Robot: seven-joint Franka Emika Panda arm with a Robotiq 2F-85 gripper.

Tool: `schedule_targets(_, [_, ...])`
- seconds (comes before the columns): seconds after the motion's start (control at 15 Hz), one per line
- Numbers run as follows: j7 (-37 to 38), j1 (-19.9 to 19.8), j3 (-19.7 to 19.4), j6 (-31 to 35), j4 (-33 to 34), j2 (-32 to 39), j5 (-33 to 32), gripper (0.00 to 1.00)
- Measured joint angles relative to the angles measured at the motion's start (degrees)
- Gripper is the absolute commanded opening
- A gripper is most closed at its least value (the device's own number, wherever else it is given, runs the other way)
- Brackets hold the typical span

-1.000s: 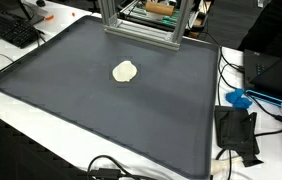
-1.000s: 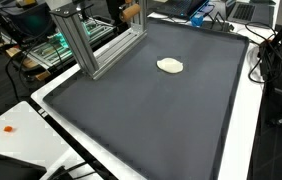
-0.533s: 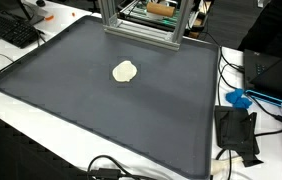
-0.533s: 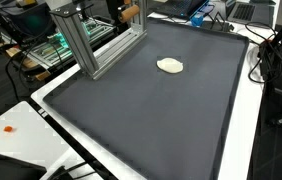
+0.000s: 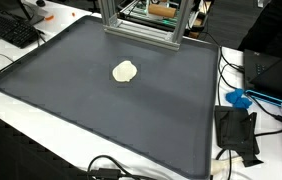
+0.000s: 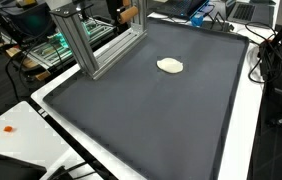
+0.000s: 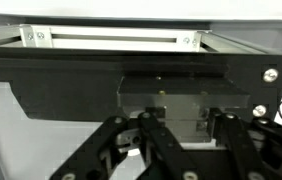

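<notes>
A pale cream, flat, roundish lump (image 5: 126,71) lies alone on the dark grey mat (image 5: 91,110); it also shows in an exterior view (image 6: 170,65). The arm and gripper show in neither exterior view. In the wrist view, the gripper's (image 7: 196,170) black linkage bars show at the bottom edge. They are spread apart with a grey-black block between them, and the fingertips reach up to it. Straight ahead is a dark panel with screws and an aluminium rail (image 7: 111,38) above it. The gripper is far from the lump.
An aluminium frame (image 5: 141,25) stands at the mat's far edge and shows in both exterior views (image 6: 86,45). A keyboard (image 5: 11,30), cables (image 5: 106,170), a black box (image 5: 236,130) and a blue object (image 5: 239,98) lie on the white table around the mat.
</notes>
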Motion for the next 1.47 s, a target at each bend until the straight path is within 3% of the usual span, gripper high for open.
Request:
schedule_targets(0.2, [0.0, 0.0, -0.03, -0.5, -0.29, -0.19, 0.44, 0.22])
schedule_targets(0.27, [0.0, 0.0, -0.03, -0.53, -0.36, -0.31, 0.5, 0.72])
schedule_targets(0.33, [0.0, 0.0, -0.05, -0.53, -0.41, -0.39, 0.54, 0.74])
schedule_targets(0.6, [0.02, -0.3, -0.41, -0.58, -0.54, -0.64, 0.54, 0.99])
schedule_targets(1.13, [0.01, -1.49, -0.61, -1.0, 1.39, -1.13, -0.5, 1.0])
schedule_targets(1.47, [4.43, -4.88, 0.72, 2.7, 4.02, 0.49, -2.86, 1.0])
